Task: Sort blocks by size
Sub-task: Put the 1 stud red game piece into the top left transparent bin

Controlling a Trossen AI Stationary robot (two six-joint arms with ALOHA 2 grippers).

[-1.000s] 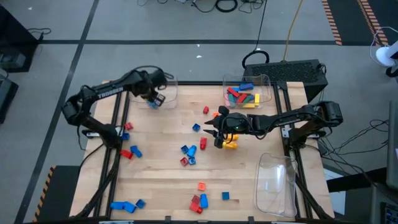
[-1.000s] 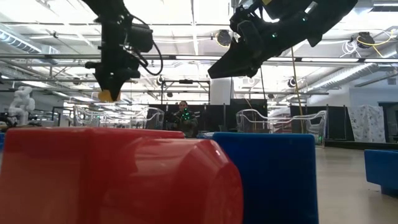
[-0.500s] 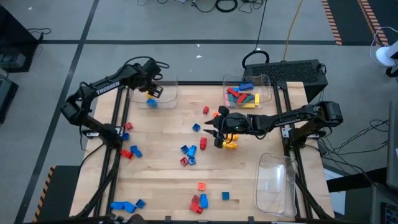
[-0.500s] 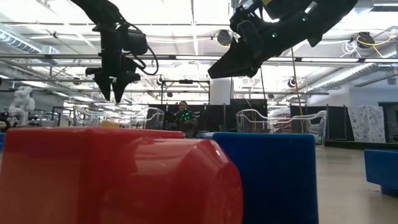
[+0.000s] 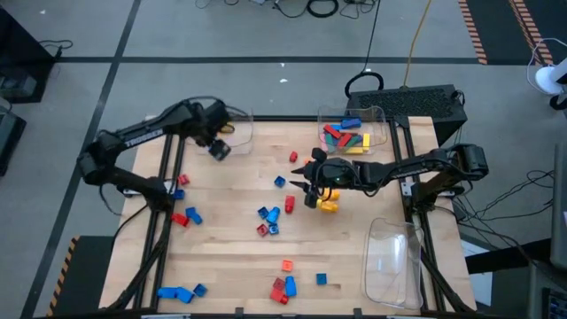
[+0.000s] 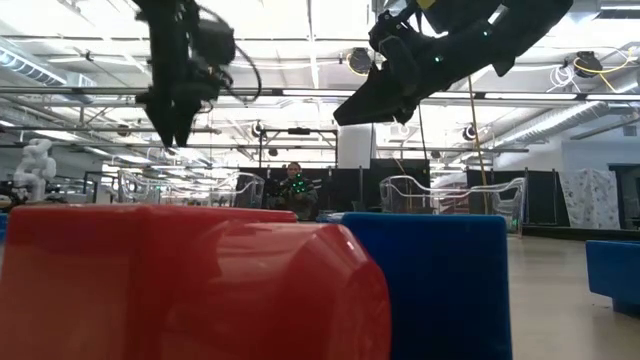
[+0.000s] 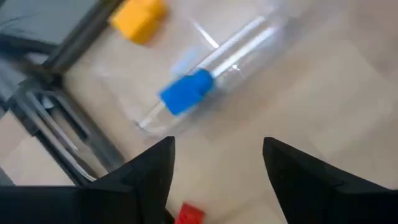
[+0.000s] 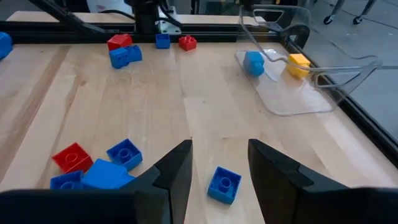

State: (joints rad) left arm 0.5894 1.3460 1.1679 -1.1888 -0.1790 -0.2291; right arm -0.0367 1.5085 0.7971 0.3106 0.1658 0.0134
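Blocks in red and blue lie scattered over the wooden table (image 5: pixel 230 221), for instance a cluster (image 5: pixel 270 217) at its middle. My left gripper (image 7: pixel 214 168) hangs open above the far-left clear tray (image 7: pixel 236 43), fingers pointing down, with nothing between them. A blue block (image 7: pixel 185 92) and a yellow block (image 7: pixel 138 17) lie in that tray. My right gripper (image 5: pixel 301 188) stands open above the table's middle, slanting toward the left, with nothing between its fingers. A blue block (image 8: pixel 224 183) lies on the table just ahead of it.
A clear tray (image 5: pixel 347 135) at the far right holds several blocks. Another clear tray (image 5: pixel 394 261) lies at the near right. Yellow and orange blocks (image 5: pixel 328 206) lie beside my right arm. A large red block (image 6: pixel 180 280) and a blue one (image 6: pixel 430 285) stand right before the low camera.
My left gripper has opened and let go of the yellow block, which has dropped into the far-left tray beside the blue one. The gripper has then risen a little and rolled about its own axis. My right arm has kept still.
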